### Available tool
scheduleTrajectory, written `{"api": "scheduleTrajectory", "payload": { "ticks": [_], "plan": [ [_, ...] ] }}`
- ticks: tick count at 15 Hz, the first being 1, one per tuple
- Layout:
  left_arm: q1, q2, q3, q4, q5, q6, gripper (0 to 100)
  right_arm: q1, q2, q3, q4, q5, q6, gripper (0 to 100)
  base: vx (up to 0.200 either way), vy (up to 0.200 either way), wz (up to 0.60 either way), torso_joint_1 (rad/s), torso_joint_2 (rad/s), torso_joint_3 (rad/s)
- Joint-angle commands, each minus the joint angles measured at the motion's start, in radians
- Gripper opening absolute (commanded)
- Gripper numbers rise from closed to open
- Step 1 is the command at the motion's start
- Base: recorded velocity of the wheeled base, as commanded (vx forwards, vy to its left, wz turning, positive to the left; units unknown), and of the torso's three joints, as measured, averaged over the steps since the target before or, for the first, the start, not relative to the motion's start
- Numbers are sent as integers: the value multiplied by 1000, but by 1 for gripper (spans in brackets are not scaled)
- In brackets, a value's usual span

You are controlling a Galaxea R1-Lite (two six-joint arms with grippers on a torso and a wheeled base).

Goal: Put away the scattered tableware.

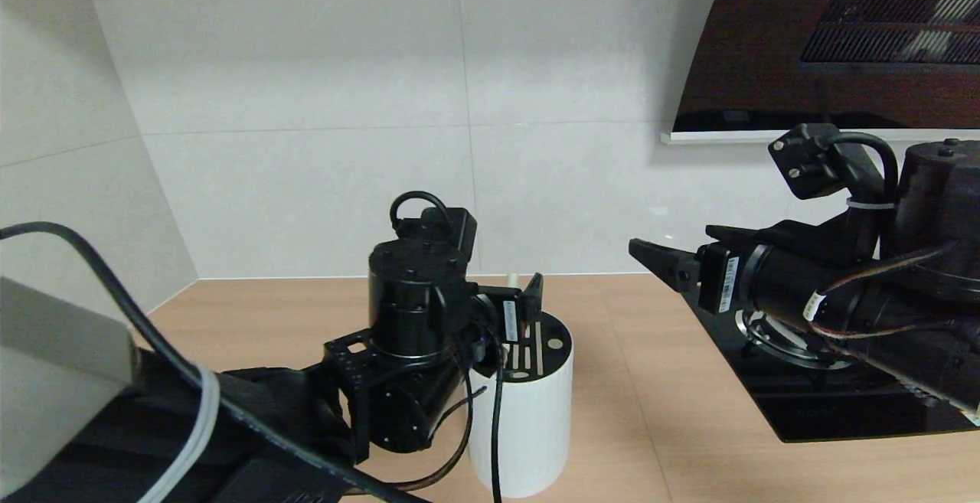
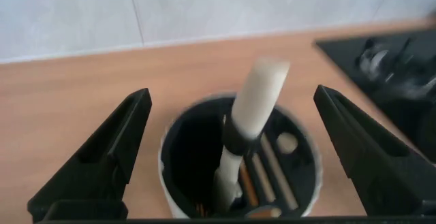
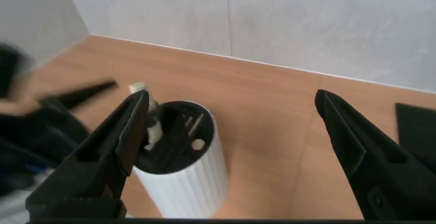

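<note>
In the head view, a white holder (image 1: 528,419) with a black slotted lid stands on the wooden counter (image 1: 635,350). The left gripper (image 1: 522,298) hangs just above its lid, and the cream tip of a utensil (image 1: 511,279) shows beside the gripper's finger. The right gripper (image 1: 660,259) is held higher, over the edge of the black cooktop (image 1: 804,403), well apart from the holder.

In the left wrist view, the left gripper (image 2: 231,93) has its jaws spread wide. Between them the utensil (image 2: 257,101) stands in the holder (image 2: 165,157), leaning a little and touching neither finger. It has a cream handle with a black band; what kind of utensil it is, I cannot tell. The slots beside it are empty.

In the right wrist view, the right gripper (image 3: 230,94) also has its jaws wide apart and holds nothing. The holder (image 3: 194,176) stands below it on the counter (image 3: 272,115), with the utensil's tip (image 3: 139,87) rising from it.
</note>
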Motion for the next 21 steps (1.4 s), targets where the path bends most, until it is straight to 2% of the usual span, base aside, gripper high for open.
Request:
{"api": "scheduleTrajectory", "payload": {
  "ticks": [1, 4, 5, 7, 9, 11, 12, 13, 14, 15, 17, 19, 20, 21],
  "plan": [
    [4, -119, 14, 0, -4, -1, 100, -6, -15, 8, -1, -1, -3, 100, 0, 0, 0, 0, 0, 0],
    [47, -247, 34, 2, -36, 1, 100, -45, -47, 11, -2, -6, -14, 100, 0, 0, 0, 0, 0, 0],
    [149, -332, 118, 0, -39, 10, 100, -63, -144, 67, -2, -35, -17, 100, 0, 0, 0, 0, 0, 0],
    [275, -451, 253, 0, -42, 9, 100, -155, -286, 172, -2, -37, -20, 100, 0, 0, 0, 0, 0, 0],
    [355, -617, 376, 2, -69, 15, 100, -190, -489, 299, 9, -33, -24, 100, 0, 0, 0, 0, 0, 0],
    [384, -757, 470, 3, -69, 53, 100, -206, -670, 425, 49, -43, -116, 100, 0, 0, 0, 0, 0, 0],
    [396, -846, 525, 5, -67, 81, 100, -250, -779, 474, 104, -44, -175, 100, 0, 0, 0, 0, 0, 0],
    [398, -941, 573, 19, -61, 95, 100, -332, -886, 501, 165, -37, -207, 100, 0, 0, 0, 0, 0, 0],
    [399, -1047, 603, 69, -46, 96, 100, -405, -990, 503, 239, -30, -210, 100, 0, 0, 0, 0, 0, 0],
    [424, -1149, 617, 154, -38, 96, 100, -439, -1090, 500, 312, -33, -210, 100, 0, 0, 0, 0, 0, 0],
    [498, -1376, 625, 382, -49, 95, 100, -490, -1303, 468, 472, -44, -213, 100, 0, 0, 0, 0, 0, 0],
    [573, -1564, 615, 559, -110, 95, 100, -540, -1389, 406, 648, -53, -202, 100, 0, 0, 0, 0, 0, 0],
    [623, -1665, 603, 651, -159, 95, 100, -546, -1386, 396, 654, -104, -175, 100, 0, 0, 0, 0, 0, 0],
    [668, -1722, 589, 707, -182, 95, 100, -548, -1386, 399, 658, -124, -172, 100, 0, 0, 0, 0, 0, 0]
  ]
}}
